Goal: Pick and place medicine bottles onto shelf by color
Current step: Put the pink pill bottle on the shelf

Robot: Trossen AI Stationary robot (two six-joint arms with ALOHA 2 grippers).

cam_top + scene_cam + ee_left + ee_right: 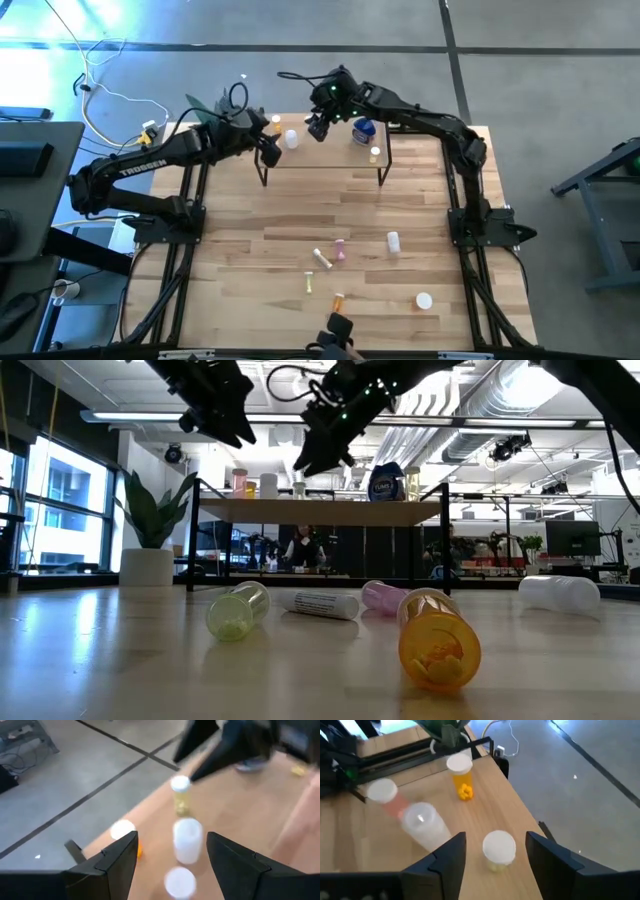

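Over the far end of the wooden table, the high view shows the shelf, a pale rectangular board on thin black legs. The right gripper hangs above its far left part and the left gripper sits at its left end. A white bottle stands between them, and a blue bottle stands further right on the board. Five loose bottles lie scattered on the near half of the table, among them a white one and a pink one.

In the low view both dark grippers hover above the shelf, clear of the bottles upright on it. In front, a translucent yellow-green bottle and an orange bottle lie on their sides on the smooth wood, pills visible inside.

In the left wrist view the two black fingers stand wide apart, empty, with the cylindrical white bottle ahead between them.

In the right wrist view the fingers are spread, holding nothing; a white-capped yellowish bottle stands upright in the gap between them, not touching either finger. A frosted white bottle, a pink one and an orange one stand beyond.
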